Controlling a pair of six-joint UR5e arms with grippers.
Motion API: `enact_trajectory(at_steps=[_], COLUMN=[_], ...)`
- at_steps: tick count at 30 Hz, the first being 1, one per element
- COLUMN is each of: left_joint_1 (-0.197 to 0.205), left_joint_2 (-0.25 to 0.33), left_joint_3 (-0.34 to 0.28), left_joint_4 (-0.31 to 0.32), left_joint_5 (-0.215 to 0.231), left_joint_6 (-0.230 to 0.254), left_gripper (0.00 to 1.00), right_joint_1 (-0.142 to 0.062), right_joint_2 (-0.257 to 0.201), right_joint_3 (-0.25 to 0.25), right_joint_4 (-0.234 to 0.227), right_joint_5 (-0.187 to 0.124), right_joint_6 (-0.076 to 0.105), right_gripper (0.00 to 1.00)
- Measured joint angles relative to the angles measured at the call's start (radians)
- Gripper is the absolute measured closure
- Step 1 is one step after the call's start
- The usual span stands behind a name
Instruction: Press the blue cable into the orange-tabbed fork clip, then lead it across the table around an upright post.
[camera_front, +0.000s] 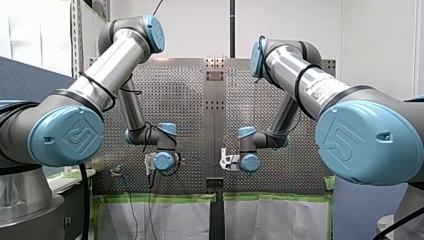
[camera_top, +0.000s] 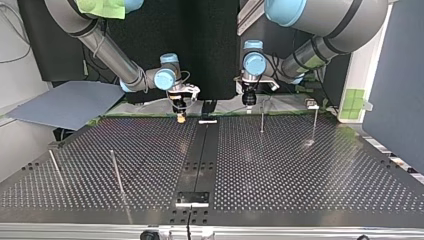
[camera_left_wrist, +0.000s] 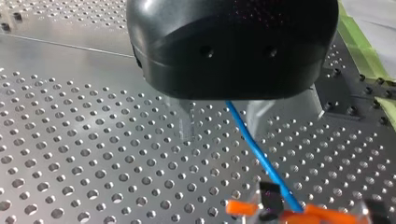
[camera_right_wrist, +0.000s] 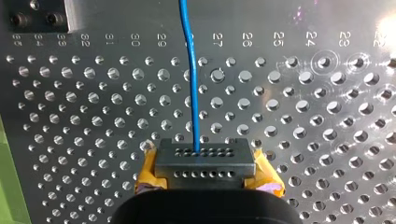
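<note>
The thin blue cable runs from the black block pinched in my right claw under my left claw, whose grip I cannot tell, to the orange-tabbed fork clip just ahead of it. A taut line pressed straight down into its fork should seat cleanly.

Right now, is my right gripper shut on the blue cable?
Not on the cable itself: in the right wrist view the blue cable ends in a black block clamped in my right gripper, no gap showing.
</note>
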Motion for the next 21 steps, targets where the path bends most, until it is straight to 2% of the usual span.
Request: enact_trajectory(at_steps=[1, 2, 15, 17, 21], left_joint_1=[0.000, 0.000, 0.000, -0.001, -0.002], left_joint_2=[0.000, 0.000, 0.000, 0.001, 0.007], left_joint_3=[0.000, 0.000, 0.000, 0.000, 0.000], left_joint_4=[0.000, 0.001, 0.000, -0.004, -0.020], left_joint_5=[-0.001, -0.001, 0.007, 0.007, 0.005], left_joint_6=[0.000, 0.001, 0.002, 0.003, 0.007], left_gripper=[0.92, 1.00, 1.00, 1.00, 1.00], right_joint_1=[0.000, 0.000, 0.000, 0.000, 0.000], right_joint_2=[0.000, 0.000, 0.000, 0.000, -0.007], right_joint_3=[0.000, 0.000, 0.000, -0.001, -0.010], right_joint_4=[0.000, 0.000, 0.007, 0.010, 0.027], right_joint_5=[0.000, 0.000, 0.001, 0.003, 0.014], right_joint_6=[0.000, 0.000, -0.004, -0.010, -0.036], right_gripper=[1.00, 1.00, 1.00, 1.00, 1.00])
